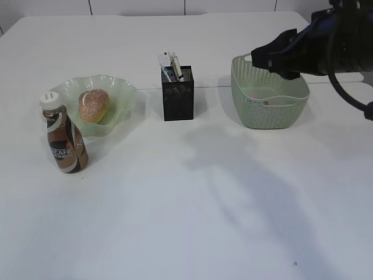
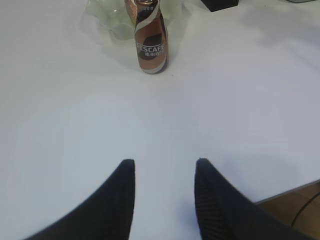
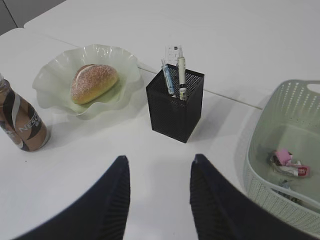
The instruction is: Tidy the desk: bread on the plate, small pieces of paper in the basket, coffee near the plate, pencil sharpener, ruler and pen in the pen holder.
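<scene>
The right arm reaches in high from the right, its black pincer (image 3: pixel 157 192) parted and empty, hanging over bare white table (image 1: pixel 192 198). Just ahead of it stands the black mesh pen holder (image 3: pixel 175 105); the sugared bread roll (image 3: pixel 93 82) sits in the wavy pale-green plate (image 3: pixel 50 80) ahead-left, the pale-green woven basket (image 3: pixel 265 130) with paper scraps (image 3: pixel 289 164) to its right. The left pincer (image 2: pixel 164 197) hovers high, also parted and empty, the brown coffee bottle (image 2: pixel 150 42) standing ahead.

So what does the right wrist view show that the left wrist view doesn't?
Only the right wrist view shows the sugar-dusted bread roll, the black mesh pen holder's contents and the pale green plastic basket with paper scraps. Only the left wrist view shows the white table's near edge. Both show the brown coffee bottle, the translucent green wavy plate and an open, empty gripper.
</scene>
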`<state>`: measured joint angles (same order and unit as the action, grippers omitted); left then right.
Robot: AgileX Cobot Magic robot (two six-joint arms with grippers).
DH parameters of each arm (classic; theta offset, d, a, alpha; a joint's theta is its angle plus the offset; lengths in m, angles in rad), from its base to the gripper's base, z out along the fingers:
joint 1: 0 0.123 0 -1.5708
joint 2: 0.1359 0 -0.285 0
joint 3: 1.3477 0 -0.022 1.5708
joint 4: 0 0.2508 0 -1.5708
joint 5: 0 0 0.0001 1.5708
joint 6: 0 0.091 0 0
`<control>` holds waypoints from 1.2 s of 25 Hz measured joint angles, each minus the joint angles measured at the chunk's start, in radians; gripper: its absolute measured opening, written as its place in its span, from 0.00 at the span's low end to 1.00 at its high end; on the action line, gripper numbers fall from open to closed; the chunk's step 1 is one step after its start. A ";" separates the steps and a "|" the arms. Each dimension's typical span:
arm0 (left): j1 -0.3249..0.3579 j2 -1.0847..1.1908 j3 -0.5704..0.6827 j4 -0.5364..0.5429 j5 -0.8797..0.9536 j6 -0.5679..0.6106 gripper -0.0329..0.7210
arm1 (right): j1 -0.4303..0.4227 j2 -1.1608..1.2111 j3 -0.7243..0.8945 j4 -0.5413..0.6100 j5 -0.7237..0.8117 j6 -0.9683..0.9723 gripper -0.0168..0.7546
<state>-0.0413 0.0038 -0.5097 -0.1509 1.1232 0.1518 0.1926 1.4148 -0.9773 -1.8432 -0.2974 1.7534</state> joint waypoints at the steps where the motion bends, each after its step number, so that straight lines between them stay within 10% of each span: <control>1: 0.000 0.000 0.000 0.000 0.000 0.000 0.41 | 0.000 0.000 0.008 0.000 0.000 0.000 0.45; 21: 0.000 0.000 0.000 0.000 0.000 0.000 0.41 | 0.000 -0.019 0.113 0.514 0.116 -0.557 0.45; 30: 0.000 0.000 0.000 0.000 0.000 0.000 0.41 | 0.004 -0.054 0.147 1.142 0.384 -1.160 0.45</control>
<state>-0.0413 0.0038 -0.5097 -0.1509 1.1232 0.1518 0.1965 1.3611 -0.8306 -0.7013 0.0862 0.5937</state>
